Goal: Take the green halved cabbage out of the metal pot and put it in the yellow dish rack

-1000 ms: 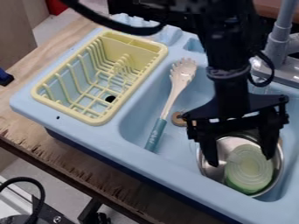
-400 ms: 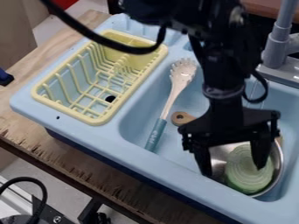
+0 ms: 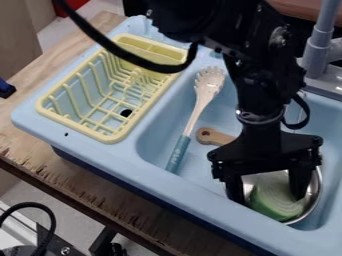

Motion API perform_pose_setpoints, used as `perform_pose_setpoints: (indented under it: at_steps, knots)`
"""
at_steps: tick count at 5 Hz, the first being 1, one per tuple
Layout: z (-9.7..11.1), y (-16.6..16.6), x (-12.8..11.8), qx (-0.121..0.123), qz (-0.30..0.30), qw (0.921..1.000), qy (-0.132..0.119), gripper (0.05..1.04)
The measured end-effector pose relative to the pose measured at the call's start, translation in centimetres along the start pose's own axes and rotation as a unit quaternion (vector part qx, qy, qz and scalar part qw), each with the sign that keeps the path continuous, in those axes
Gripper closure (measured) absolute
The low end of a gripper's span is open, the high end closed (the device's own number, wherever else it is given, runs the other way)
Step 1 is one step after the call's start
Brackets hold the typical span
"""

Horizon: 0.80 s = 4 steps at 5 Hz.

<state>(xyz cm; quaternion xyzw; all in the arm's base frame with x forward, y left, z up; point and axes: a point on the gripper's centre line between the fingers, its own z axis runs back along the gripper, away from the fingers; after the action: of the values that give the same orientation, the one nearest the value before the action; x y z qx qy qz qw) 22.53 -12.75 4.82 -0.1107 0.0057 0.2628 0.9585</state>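
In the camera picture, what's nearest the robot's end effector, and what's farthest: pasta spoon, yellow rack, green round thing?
1. Green round thing, right at the end effector, in the pan.
2. Pasta spoon, to the picture's left.
3. Yellow rack, farther left.

The rack (image 3: 113,139) is yellow (the sink (image 3: 194,194), pale blue).

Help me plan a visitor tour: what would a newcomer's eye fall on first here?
Probably the black robot arm at the right, its gripper hanging over a metal bowl with a ringed, pale green piece inside. Next, the yellow dish rack at the left of the light-blue sink unit, then the toothed spoon slanting in the basin.
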Motion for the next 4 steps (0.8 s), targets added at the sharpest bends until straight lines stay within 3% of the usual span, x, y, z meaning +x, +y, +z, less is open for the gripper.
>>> perform_pose_setpoints:
  at_steps: [2,3,4]
  knots:
    - [-0.63,0.08,0.34,0.002,0.000,1.0000,-0.010,0.134]
    - [-0.78,-0.13,0.30,-0.016,0.008,0.9998,-0.002,0.365]
    - [-0.60,-0.01,0.44,-0.017,0.013,0.9998,0.003,0.433]
